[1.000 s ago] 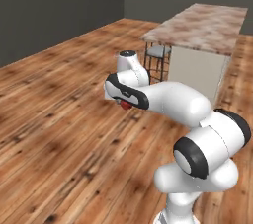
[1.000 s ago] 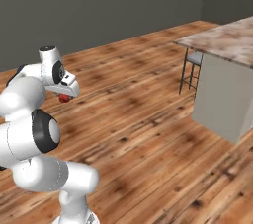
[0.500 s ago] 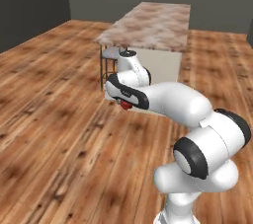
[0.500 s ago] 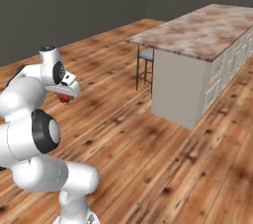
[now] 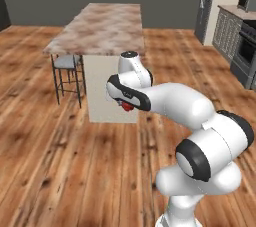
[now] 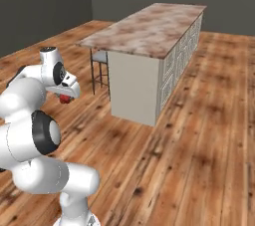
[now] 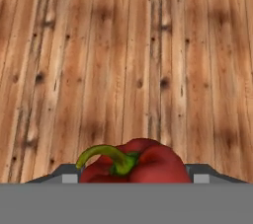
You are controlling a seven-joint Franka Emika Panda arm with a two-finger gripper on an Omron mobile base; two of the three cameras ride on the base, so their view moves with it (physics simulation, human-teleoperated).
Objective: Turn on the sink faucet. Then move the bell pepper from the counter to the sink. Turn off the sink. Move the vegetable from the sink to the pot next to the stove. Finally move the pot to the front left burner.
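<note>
My gripper (image 5: 126,103) is shut on the bell pepper (image 5: 128,106), a small glossy red vegetable. It hangs high above the wooden floor, in front of the arm. From the right side the gripper (image 6: 66,96) shows the bell pepper (image 6: 64,100) as a red spot under the hand. In the hand view the bell pepper (image 7: 136,166), with its curled green stem, sits between the two fingertips (image 7: 69,176) over bare floorboards. The sink, its faucet and the pot are out of view.
A marble-topped island counter (image 5: 102,26) on cream panelled cabinets (image 6: 177,60) stands ahead, with a metal stool (image 5: 67,73) at its left end. Grey cabinets and a dark appliance (image 5: 247,46) line the far right wall. Wooden floor (image 6: 199,160) lies all around.
The whole picture has swung, so the base has turned; the island counter now sits closer and more central. The arm keeps its pose with the pepper in the gripper.
</note>
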